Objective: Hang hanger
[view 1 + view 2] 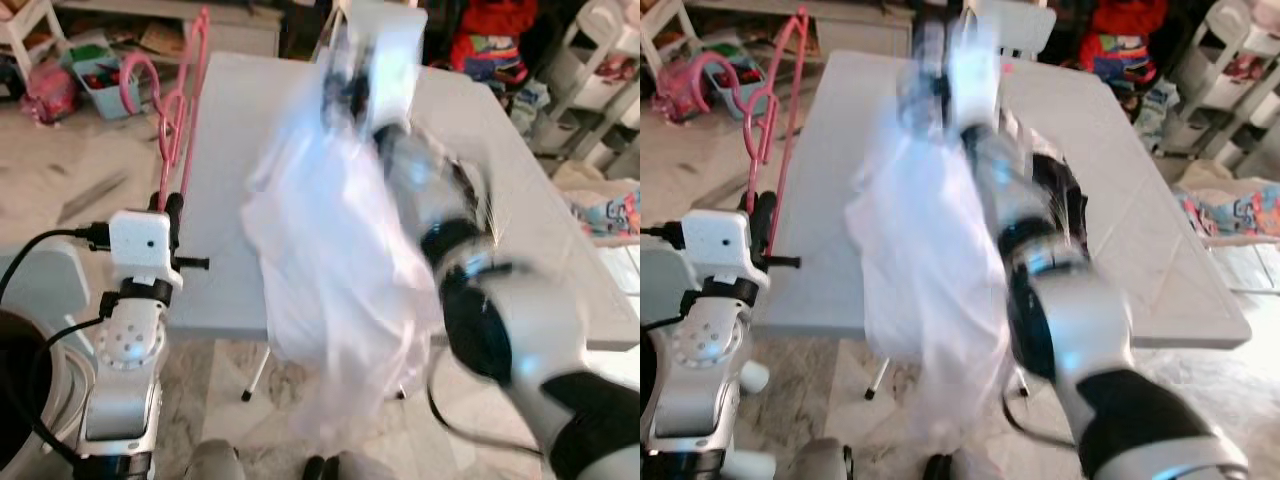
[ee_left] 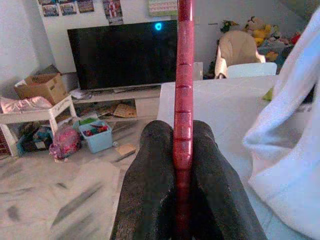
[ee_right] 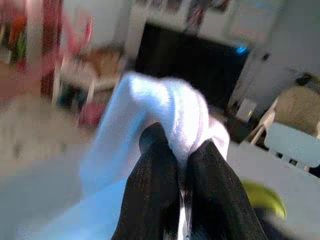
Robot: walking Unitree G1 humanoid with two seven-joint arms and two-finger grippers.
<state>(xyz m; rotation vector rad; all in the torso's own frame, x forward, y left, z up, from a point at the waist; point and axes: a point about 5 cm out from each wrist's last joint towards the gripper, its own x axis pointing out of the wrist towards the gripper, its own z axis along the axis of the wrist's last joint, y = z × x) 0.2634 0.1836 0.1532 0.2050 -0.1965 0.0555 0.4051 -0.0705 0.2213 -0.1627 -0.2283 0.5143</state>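
Note:
A pink hanger (image 1: 178, 100) stands upright at the left edge of the grey table (image 1: 540, 220), its hook toward the left. My left gripper (image 1: 172, 212) is shut on its lower end; in the left wrist view the red-pink bar (image 2: 183, 100) runs between both black fingers (image 2: 150, 190). My right gripper (image 1: 345, 85) is raised over the table, blurred by motion, and shut on a white garment (image 1: 325, 270) that hangs down from it. In the right wrist view the white cloth (image 3: 165, 110) bunches between the fingers (image 3: 150, 185).
A white chair (image 1: 1025, 25) stands behind the table. Toys, a blue bin (image 1: 105, 80) and a low shelf line the far left floor. White shelving (image 1: 600, 60) and colourful clothes (image 1: 610, 215) are at the right. A dark television (image 2: 122, 50) stands against the wall.

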